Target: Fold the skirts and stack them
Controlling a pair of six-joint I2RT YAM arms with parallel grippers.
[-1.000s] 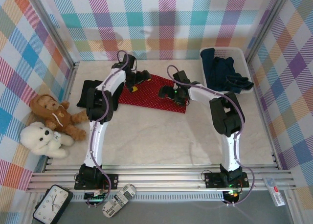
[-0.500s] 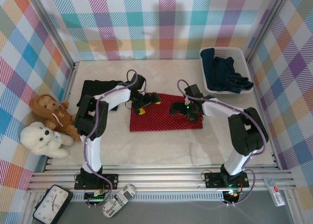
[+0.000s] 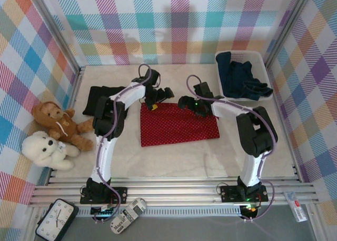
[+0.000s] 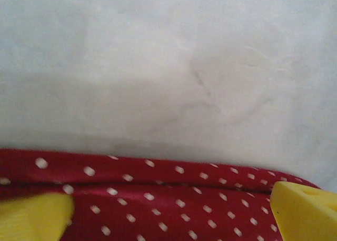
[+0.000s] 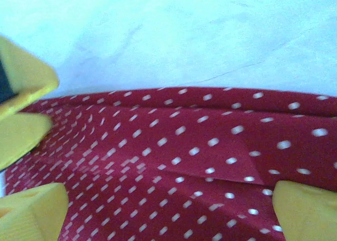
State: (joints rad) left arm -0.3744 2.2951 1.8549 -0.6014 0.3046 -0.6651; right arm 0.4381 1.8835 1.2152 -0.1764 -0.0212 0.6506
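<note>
The left end effector (image 3: 159, 95) and right end effector (image 3: 185, 102) hover, jaws apart, at the far hem of the red white-dotted cloth skirt (image 3: 179, 123), which lies flat mid-way across the pale bench (image 3: 174, 157). A square fold likely calls for pinching both far corners together and drawing them evenly nearward.
</note>
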